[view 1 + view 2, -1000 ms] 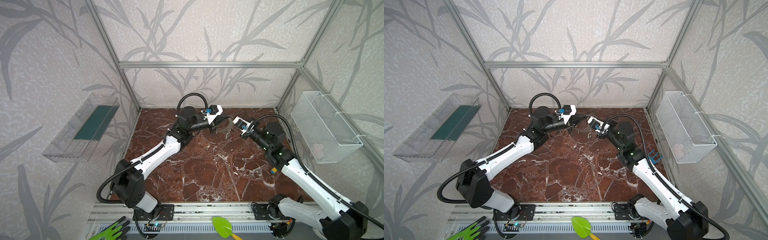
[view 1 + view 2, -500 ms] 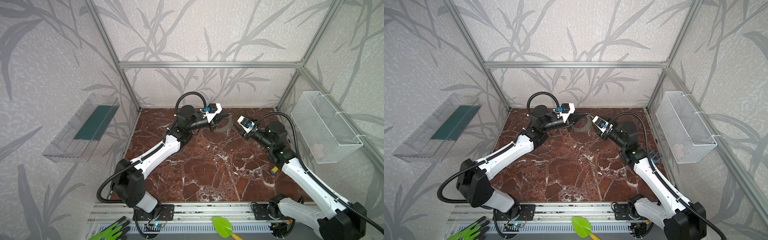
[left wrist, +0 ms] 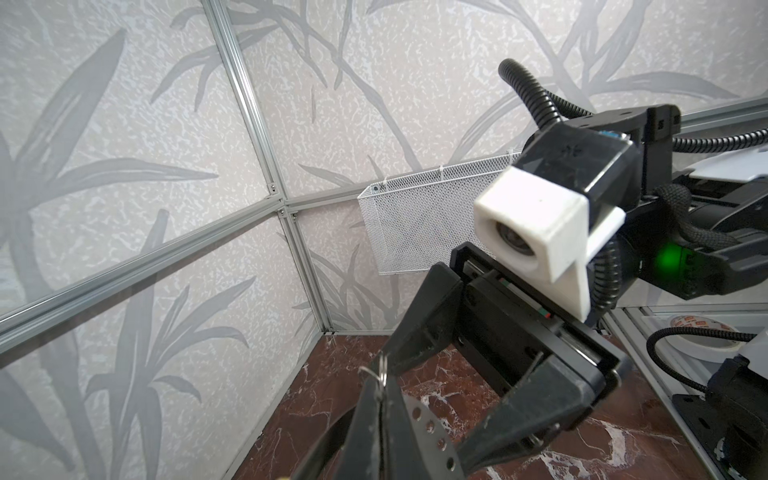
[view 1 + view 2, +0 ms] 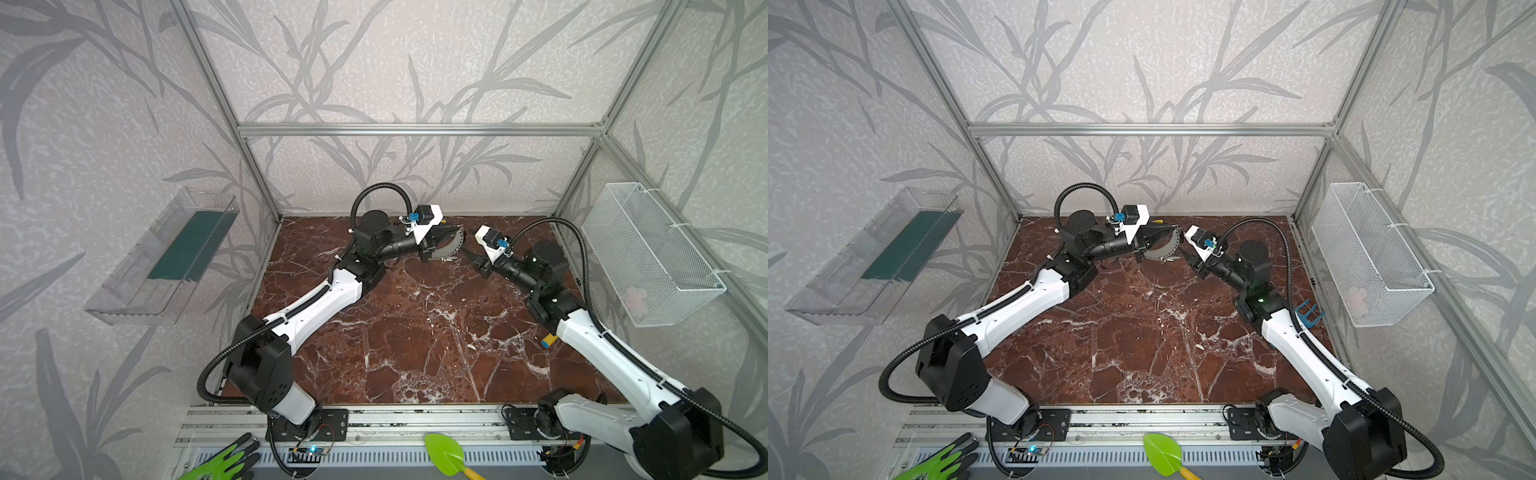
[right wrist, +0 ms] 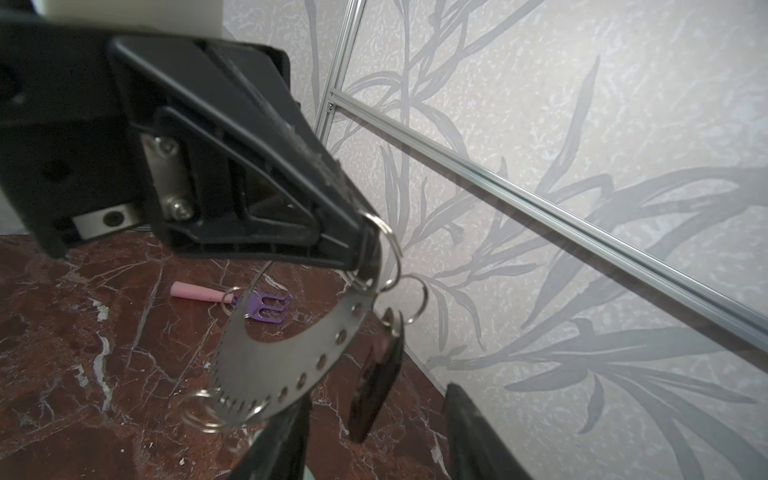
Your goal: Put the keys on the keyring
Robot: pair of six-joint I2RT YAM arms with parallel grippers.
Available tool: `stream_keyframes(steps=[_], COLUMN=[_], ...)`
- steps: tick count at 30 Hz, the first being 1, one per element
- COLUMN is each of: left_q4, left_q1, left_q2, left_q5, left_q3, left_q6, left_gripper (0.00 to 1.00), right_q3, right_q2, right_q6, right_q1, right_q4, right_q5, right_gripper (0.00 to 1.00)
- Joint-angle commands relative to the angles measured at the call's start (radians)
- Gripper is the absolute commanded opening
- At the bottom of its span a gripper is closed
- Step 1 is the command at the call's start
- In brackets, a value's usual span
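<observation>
Over the marble (image 4: 415,332), left pincer (image 5: 365,249) clamps keyring (image 5: 266,357); tape roll (image 3: 698,322) print illegible.

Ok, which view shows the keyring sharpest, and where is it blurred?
Right wrist view: keyring crisp, holes readable; left gripper gripping it goes soft toward its base. Left wrist view: only a dim sliver. Both top views: too small.

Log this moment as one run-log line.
left gripper: shut on keyring, held above marble table | right gripper: open, facing keyring | keyring: small split rings and dark fob hanging | keys: cannot tell
</observation>
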Motion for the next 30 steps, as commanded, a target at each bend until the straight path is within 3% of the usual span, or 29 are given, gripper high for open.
stream_keyframes(steps=[1, 8, 15, 20, 25, 30], left_q4=[0.046, 0.05, 0.051, 0.028, 0.023, -0.001], left_q1=[-0.002, -0.002, 0.001, 0.003, 0.003, 0.006], left_q2=[0.008, 0.006, 0.012, 0.013, 0.01, 0.003], left_q5=[0.015, 0.016, 0.068, 0.092, 0.091, 0.086], left_q3=[0.027, 0.026, 0.035, 0.042, 0.042, 0.04], left_q6=[-0.025, -0.027, -0.047, -0.052, -0.047, -0.026], left_gripper=[0.0, 0.0, 0.0, 0.0, 0.0, 0.0], right_q3=[-0.004, 0.003, 0.009, 0.009, 0.002, -0.004], right_q2=[0.005, 0.014, 0.044, 0.047, 0.043, 0.025], right_q6=[0.057, 0.065, 0.096, 0.105, 0.131, 0.105], right_q1=[0.006, 0.006, 0.004, 0.004, 0.003, 0.003], right_q4=[0.099, 0.085, 0.088, 0.101, 0.132, 0.101], right_q5=[0.018, 0.004, -0.139, -0.132, -0.138, -0.135], right_gripper=[0.49, 0.33, 0.45, 0.46, 0.37, 0.19])
